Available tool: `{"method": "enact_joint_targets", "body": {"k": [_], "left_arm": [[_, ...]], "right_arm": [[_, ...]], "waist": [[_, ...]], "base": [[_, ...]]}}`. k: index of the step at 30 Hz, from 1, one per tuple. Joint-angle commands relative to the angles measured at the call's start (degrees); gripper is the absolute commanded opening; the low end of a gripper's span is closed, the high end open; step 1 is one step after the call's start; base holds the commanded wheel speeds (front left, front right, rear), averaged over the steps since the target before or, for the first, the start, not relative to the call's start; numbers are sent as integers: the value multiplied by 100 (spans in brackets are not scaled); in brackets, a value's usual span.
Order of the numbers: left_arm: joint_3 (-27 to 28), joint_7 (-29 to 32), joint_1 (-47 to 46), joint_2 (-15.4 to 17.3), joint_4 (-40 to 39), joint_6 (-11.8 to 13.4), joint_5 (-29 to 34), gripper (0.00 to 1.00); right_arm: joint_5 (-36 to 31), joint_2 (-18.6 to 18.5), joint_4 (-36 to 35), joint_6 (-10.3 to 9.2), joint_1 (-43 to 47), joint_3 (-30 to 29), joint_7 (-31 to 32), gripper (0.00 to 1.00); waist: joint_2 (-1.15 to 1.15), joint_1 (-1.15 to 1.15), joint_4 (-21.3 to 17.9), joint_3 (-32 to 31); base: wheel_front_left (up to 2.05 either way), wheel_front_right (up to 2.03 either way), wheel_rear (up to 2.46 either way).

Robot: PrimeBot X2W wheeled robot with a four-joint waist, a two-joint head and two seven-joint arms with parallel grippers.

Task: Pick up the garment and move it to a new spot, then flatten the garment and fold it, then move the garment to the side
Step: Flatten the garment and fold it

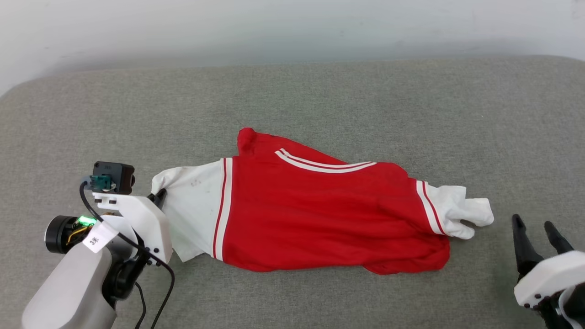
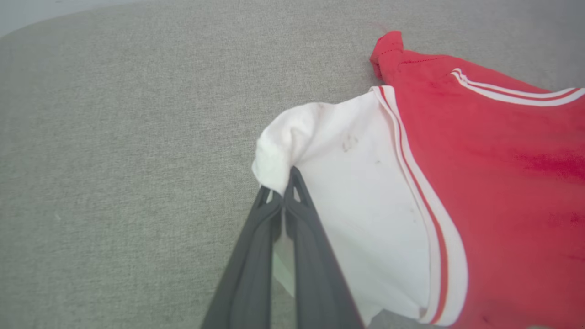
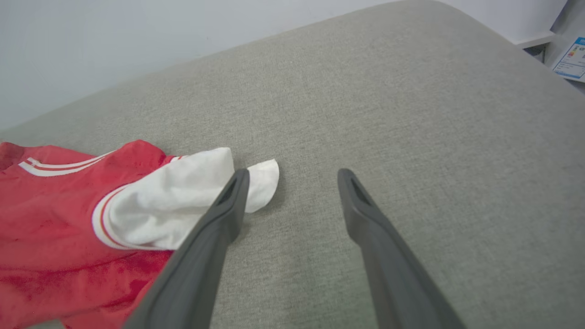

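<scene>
- Left wrist view: the left gripper (image 2: pixel 281 183) is pinched tight on the jersey (image 2: pixel 493 183) at its white sleeve (image 2: pixel 356 192). Looks like the cuff edge, but the bunching hides it.
- The right gripper (image 3: pixel 294 176) is wide open and holds nothing, just beside the other sleeve (image 3: pixel 173 205).
- The jersey lies crumpled mid grey cushion (image 1: pixel 292 100).

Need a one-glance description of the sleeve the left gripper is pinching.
On the grey padded surface lies a red jersey with white sleeves. Take the flatter sleeve at the robot's left end, its edge pinched in the shut left gripper. The other sleeve, at the right end, is bunched up and held by nothing.
</scene>
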Motion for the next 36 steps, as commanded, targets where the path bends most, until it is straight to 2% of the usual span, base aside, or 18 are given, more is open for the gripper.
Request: {"method": "enact_joint_targets", "body": {"k": [1, 8, 13, 21, 22, 23, 26, 32, 36], "left_arm": [[11, -11, 91, 38, -99, 40, 3, 0], [19, 108, 242, 105, -847, 223, 5, 0], [1, 137, 140, 99, -1104, 274, 31, 0], [-29, 88, -22, 18, -1201, 191, -34, 0], [-58, 75, -86, -28, -1142, 143, -53, 0], [-68, 61, -101, -59, -1116, 132, -83, 0], [-70, -36, -156, -93, -1041, 91, -70, 0], [63, -363, -369, -125, -884, 104, -19, 0], [172, -615, -677, -123, -738, 113, 70, 0]], "right_arm": [[44, -76, 89, -4, -149, 3, 176, 100], [226, -661, 678, -4, -846, 442, 1930, 100], [308, -1020, 886, -4, -1333, 983, 2765, 100], [528, -1171, 1774, -2, -1633, 1564, 3905, 100], [682, -1139, 2133, -2, -1544, 1624, 4220, 31], [740, -1122, 2215, -2, -1545, 1623, 4263, 0], [814, -1175, 2241, -2, -1647, 1623, 4139, 0], [484, -1468, 1805, -6, -2183, 1341, 3270, 0], [259, -1402, 1641, -5, -2452, 1198, 2905, 0]], "waist": [[0, 0, 48, -41], [0, 0, 215, 87], [0, 0, 292, 299], [0, 0, 436, 595], [0, 0, 508, 620], [0, 0, 525, 615], [0, 0, 553, 542], [0, 0, 480, 234], [0, 0, 387, 5]], "base": [[0, 0, 0], [0, 0, 0], [0, 0, 0], [0, 0, 0], [0, 0, 0], [0, 0, 0], [0, 0, 0], [0, 0, 0], [0, 0, 0]]}}
